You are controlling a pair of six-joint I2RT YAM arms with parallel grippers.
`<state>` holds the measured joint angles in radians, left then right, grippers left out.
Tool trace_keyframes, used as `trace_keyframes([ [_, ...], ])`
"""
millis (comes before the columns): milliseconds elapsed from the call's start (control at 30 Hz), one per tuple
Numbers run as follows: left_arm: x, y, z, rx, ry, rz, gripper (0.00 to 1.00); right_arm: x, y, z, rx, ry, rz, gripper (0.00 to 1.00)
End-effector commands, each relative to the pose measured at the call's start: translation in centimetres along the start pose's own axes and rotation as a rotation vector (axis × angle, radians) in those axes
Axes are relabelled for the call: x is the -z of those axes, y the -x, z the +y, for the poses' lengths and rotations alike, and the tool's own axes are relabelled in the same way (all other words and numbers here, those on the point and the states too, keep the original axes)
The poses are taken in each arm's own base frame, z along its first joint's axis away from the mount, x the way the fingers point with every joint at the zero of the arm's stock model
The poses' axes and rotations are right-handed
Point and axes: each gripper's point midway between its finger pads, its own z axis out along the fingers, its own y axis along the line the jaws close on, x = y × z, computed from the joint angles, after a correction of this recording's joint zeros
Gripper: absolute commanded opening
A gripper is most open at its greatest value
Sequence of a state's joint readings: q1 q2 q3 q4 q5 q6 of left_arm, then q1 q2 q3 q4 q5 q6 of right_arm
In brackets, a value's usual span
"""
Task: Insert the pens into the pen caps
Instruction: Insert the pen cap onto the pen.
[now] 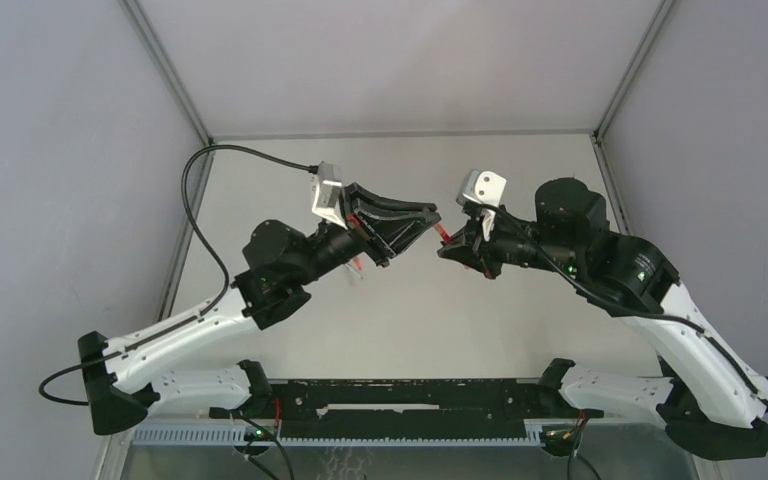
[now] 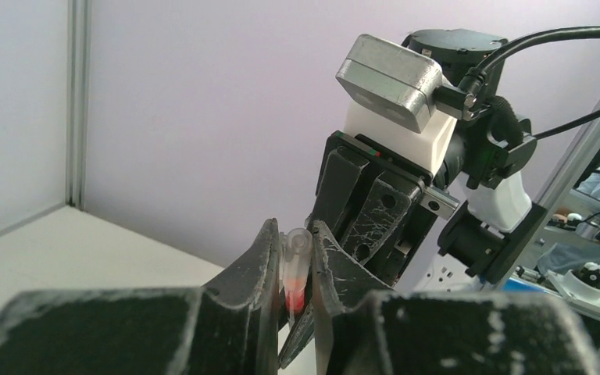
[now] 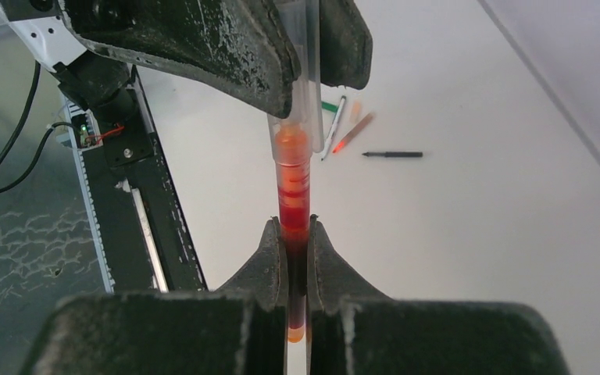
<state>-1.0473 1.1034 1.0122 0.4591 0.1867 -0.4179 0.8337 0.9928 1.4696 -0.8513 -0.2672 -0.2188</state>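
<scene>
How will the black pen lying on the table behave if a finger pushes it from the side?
The black pen looks thin and round, so on the smooth table it would probably roll rather than slide. Its straight line suggests it is stiff. It is slim, so likely light.

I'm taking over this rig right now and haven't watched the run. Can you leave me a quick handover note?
Left gripper: jaws shut on the red pen's clear cap.
Right gripper: jaws shut on the red pen's barrel, its tip in the cap; fully seated or not, cannot tell.
On the table: green pen, reddish pen, black pen, lying loose.
To do: cap those three; their caps are out of view.
</scene>
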Motion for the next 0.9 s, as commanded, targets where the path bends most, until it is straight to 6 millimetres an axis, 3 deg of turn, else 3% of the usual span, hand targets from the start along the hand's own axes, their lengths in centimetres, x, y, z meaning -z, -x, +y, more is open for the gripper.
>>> trace_keyframes([
  [0,8.2,-21.5,-3.9,0.295,-0.154,0.809,0.00,7.8,22.3,-1.2,0.240,-0.132,-0.805,0.00],
  [200,8.2,-21.3,-3.8,0.278,-0.146,0.813,0.00,7.8,21.7,-1.0,0.244,-0.137,-0.777,0.00],
  [367,7.9,-18.8,-2.4,0.219,-0.063,0.739,0.01,6.3,18.2,-0.5,0.220,-0.099,-0.667,0.00],
  [633,5.3,-12.2,-0.8,0.200,-0.013,0.537,0.33,3.5,10.4,0.8,0.116,-0.025,-0.500,0.00],
  [767,4.1,-7.9,-0.3,0.169,-0.005,0.431,0.50,2.9,8.2,0.9,0.069,-0.023,-0.456,0.00],
  [867,3.8,-5.1,-0.2,0.143,0.000,0.371,0.56,2.7,7.3,1.0,0.045,-0.020,-0.433,0.00],
])
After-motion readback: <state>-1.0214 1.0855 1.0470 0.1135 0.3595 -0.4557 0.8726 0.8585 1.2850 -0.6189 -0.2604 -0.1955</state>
